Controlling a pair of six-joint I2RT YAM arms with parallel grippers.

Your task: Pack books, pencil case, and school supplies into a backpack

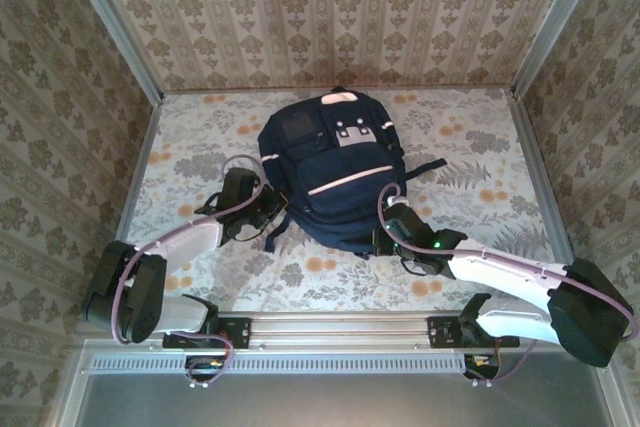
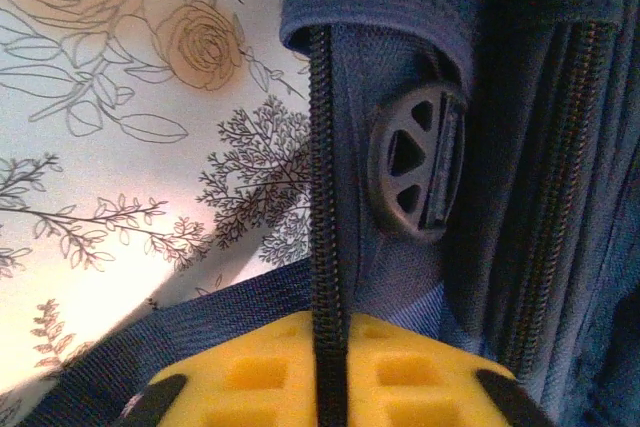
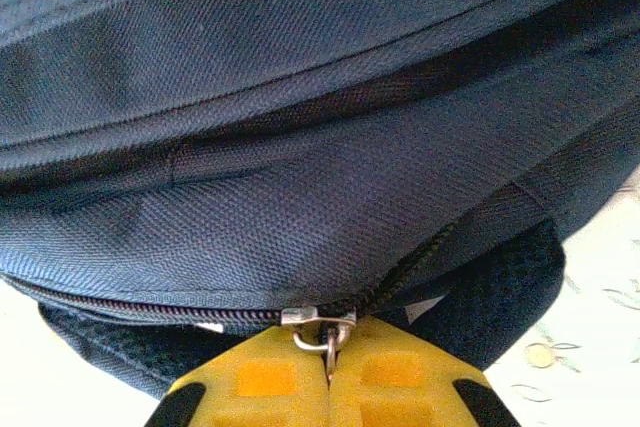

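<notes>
From above, midway across the floral surface (image 1: 200,137): big navy backpack (image 1: 335,172) lying flat, front pockets up, straps trailing out at the sides. Left claw (image 1: 266,211) tucked against its left flank, right claw (image 1: 386,239) against its near right corner.

At the left wrist: left claw (image 2: 330,377) closed around a black ribbed zip line (image 2: 322,197), apparently pinching it, just below a round plastic buckle (image 2: 415,167) on the backpack (image 2: 560,147). Soft webbing all round, nothing rigid but the buckle.

At the right wrist: right claw (image 3: 328,382) clamped shut on the small metal zipper pull (image 3: 325,332) at the lower seam of the backpack (image 3: 300,147).

Likely handling: limp woven fabric, bulky, prone to bunch and drag across the surface rather than hold still; probably weighty if loaded (contents hidden, so only a guess). Small slick pull, easy to lose. Best to grip the pull squarely, pin the fabric beside the track with the other claw, and draw along the teeth, not away from them.
</notes>
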